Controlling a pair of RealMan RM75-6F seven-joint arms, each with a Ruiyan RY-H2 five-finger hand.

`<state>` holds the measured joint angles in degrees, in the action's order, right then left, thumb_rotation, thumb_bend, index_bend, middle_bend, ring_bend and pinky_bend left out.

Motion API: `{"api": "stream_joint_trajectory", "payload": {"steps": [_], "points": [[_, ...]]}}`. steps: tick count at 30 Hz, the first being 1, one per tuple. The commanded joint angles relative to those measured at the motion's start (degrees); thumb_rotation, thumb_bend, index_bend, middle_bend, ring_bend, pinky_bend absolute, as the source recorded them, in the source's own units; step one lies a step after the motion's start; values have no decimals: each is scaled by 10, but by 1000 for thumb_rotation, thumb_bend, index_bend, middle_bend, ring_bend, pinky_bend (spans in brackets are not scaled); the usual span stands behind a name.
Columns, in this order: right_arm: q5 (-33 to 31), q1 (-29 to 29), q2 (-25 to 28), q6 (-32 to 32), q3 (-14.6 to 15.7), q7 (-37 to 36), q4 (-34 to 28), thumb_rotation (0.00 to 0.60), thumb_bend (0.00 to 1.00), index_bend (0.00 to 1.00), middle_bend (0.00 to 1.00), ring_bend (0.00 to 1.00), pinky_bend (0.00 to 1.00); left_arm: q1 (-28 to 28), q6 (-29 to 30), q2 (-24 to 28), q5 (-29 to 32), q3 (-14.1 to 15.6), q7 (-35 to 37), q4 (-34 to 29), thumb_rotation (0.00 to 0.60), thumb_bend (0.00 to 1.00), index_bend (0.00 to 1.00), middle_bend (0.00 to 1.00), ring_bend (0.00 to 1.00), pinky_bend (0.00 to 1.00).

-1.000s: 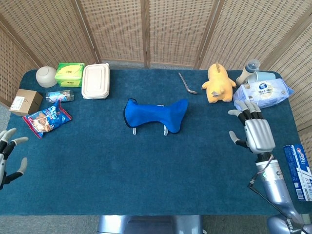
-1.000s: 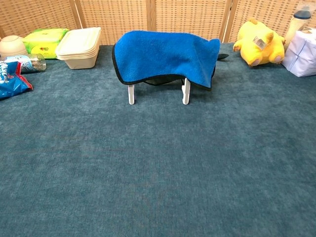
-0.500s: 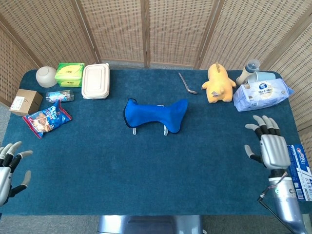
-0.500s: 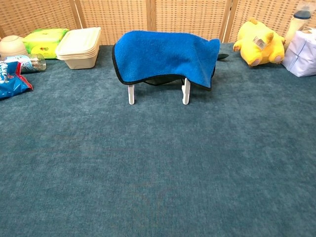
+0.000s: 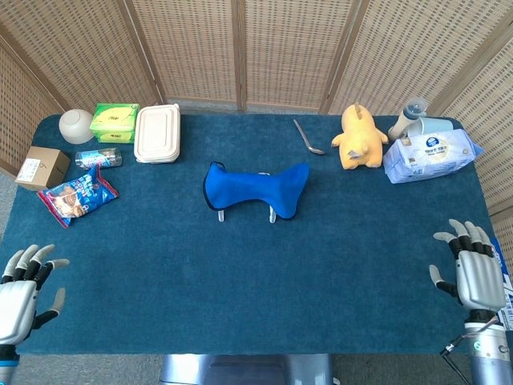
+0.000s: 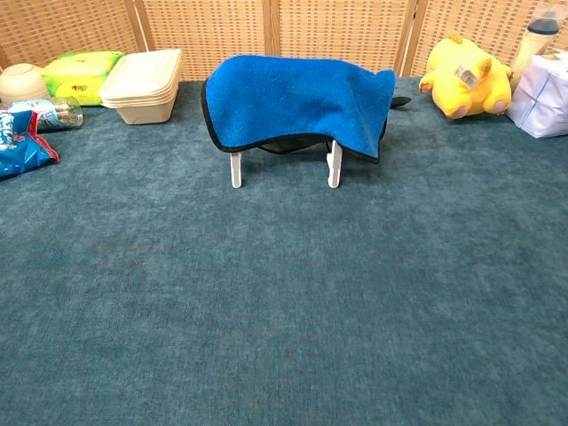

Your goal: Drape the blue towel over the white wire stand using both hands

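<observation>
The blue towel (image 5: 255, 187) (image 6: 297, 104) hangs over the white wire stand (image 6: 236, 169) in the middle of the table, covering its top; only the stand's white legs (image 5: 272, 216) show below the cloth. My left hand (image 5: 22, 287) hovers at the near left corner of the table, fingers spread, holding nothing. At the near right edge my right hand (image 5: 473, 269) is likewise spread and empty. Both hands are far from the towel and appear only in the head view.
Along the back stand a white bowl (image 5: 76, 125), green packet (image 5: 114, 122), cream lunch box (image 5: 157, 133), spoon (image 5: 307, 138), yellow plush toy (image 5: 360, 136), bottle (image 5: 409, 115) and wipes pack (image 5: 431, 155). A cardboard box (image 5: 42, 167) and blue snack bag (image 5: 77, 195) lie left.
Both hands have drawn back toward the table's near edge, the right from beside the wipes pack to the near right corner, the left moving slightly inward. The towel and stand have not moved.
</observation>
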<state>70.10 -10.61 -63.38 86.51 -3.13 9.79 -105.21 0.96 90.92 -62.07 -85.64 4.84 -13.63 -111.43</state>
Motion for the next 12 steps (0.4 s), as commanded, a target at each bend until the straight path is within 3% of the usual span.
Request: {"api": "stream_joint_trajectory", "payload": {"steps": [1,12], "points": [[15,6,-3,5,-1,-1,1,600,327,293,125,0,0,-2,-1,-1,-3,-2,-2,-5,600,566,294,166,19,0],[30,14,-7,0,-9,-1,2,600,327,293,125,0,0,-10,4,14,-7,-10,-16,-26,600,563,293,189,44,0]]}}
